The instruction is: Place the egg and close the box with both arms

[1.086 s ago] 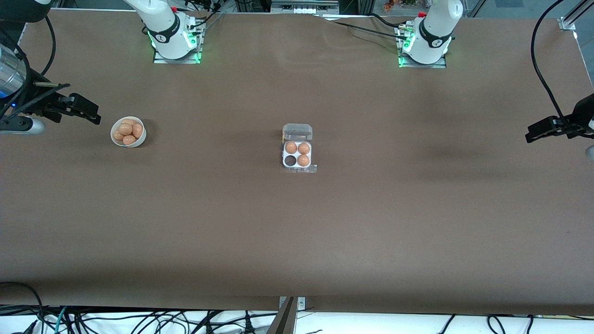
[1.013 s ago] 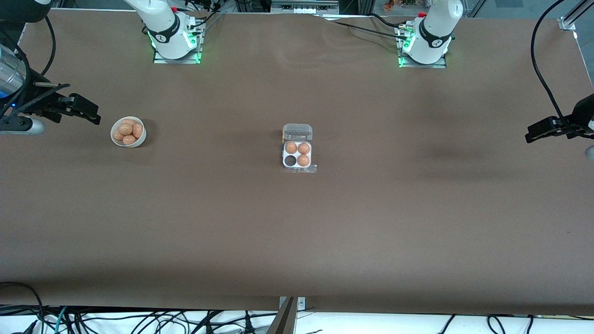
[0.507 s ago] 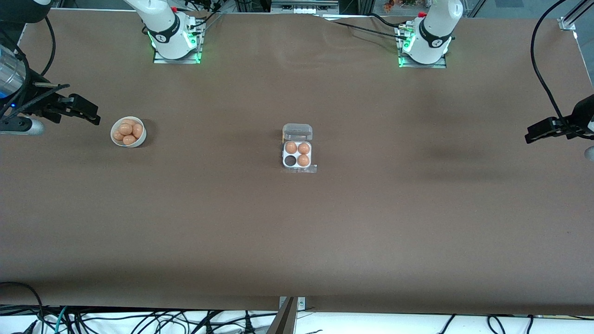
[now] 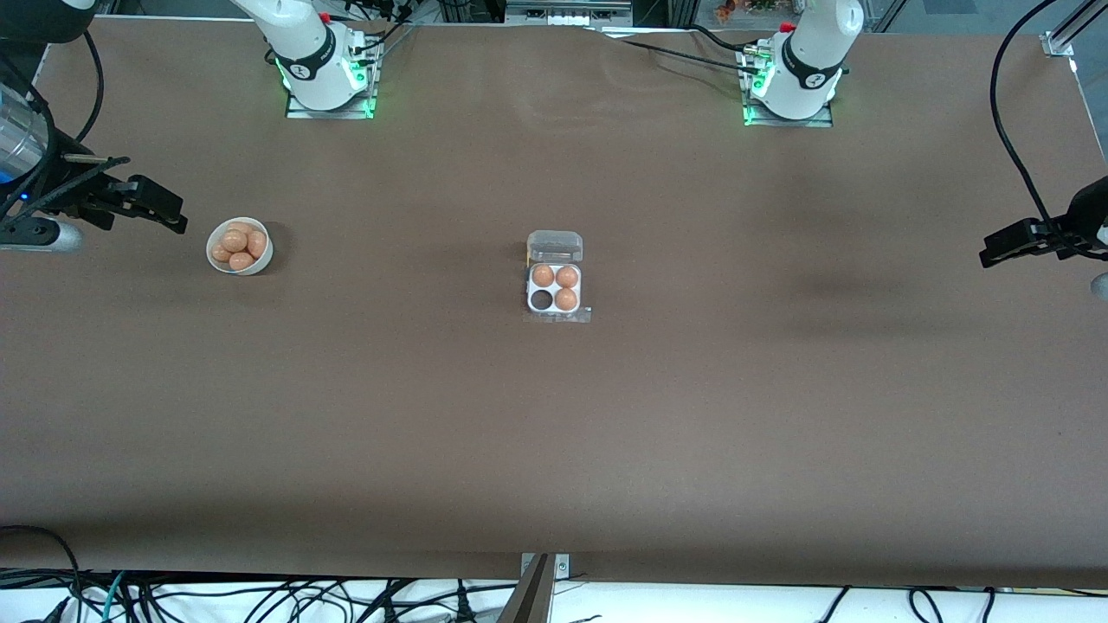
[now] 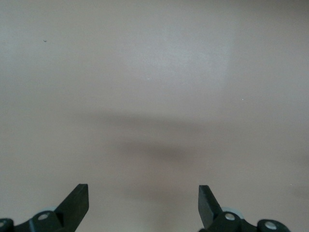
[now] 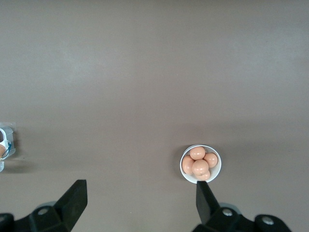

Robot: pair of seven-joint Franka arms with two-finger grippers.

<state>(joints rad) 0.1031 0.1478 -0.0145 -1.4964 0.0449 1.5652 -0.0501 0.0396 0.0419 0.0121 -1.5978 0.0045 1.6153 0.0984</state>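
Egg pickup not yet begun
Right gripper (image 6: 140, 203) and left gripper (image 5: 144, 203) gape empty; lower squarely over bowl (image 4: 260, 258), pinch one egg gently for box (image 4: 554, 309).

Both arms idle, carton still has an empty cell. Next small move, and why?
Probably bring the open right gripper down over the round white bowl of brown eggs to pick one. It hangs nearest that bowl, holding nothing. The small white four-cell carton holds three eggs, its clear lid open. The open left gripper waits at the table's other end.
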